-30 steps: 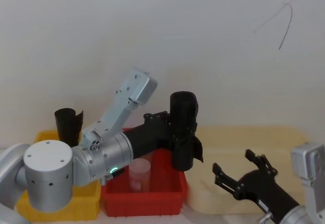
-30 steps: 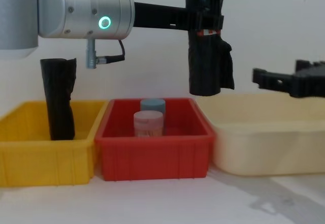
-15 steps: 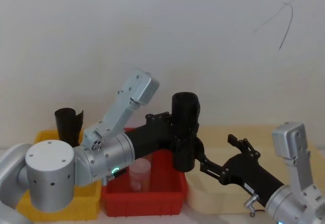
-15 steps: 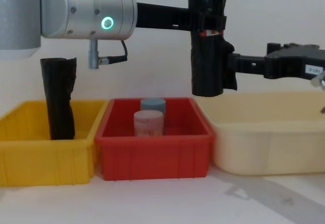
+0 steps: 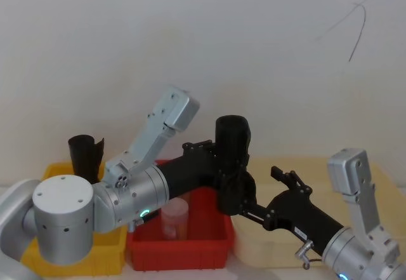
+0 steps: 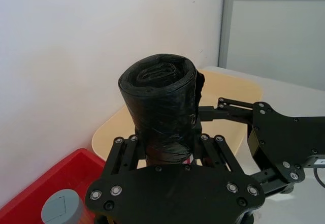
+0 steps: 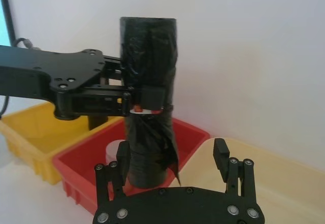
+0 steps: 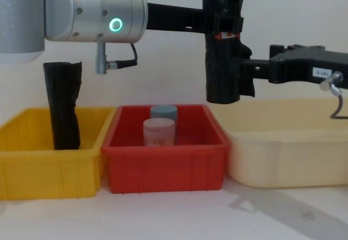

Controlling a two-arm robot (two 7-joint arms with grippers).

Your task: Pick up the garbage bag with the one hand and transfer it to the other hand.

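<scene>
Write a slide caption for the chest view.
Left gripper holds the garbage bag upright; right gripper open at its lower half.

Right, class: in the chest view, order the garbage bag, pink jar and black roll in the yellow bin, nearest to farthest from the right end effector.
1. garbage bag: centre, at the tip of the right end effector.
2. pink jar: lower, in the red bin.
3. black roll: far left, in the yellow bin.

left arm [image 8: 76, 11]: thick silver cylinder, green ring light [image 8: 114, 25], black cable [image 8: 123, 61] | left gripper [image 6: 167, 142]: black plate, silver screws [image 6: 116, 190], long thin fingers [image 8: 179, 23] | right gripper [image 7: 171, 153]: black, silver screws, white printed sticker [image 8: 322, 72] | right arm [image 5: 350, 177]: silver
</scene>
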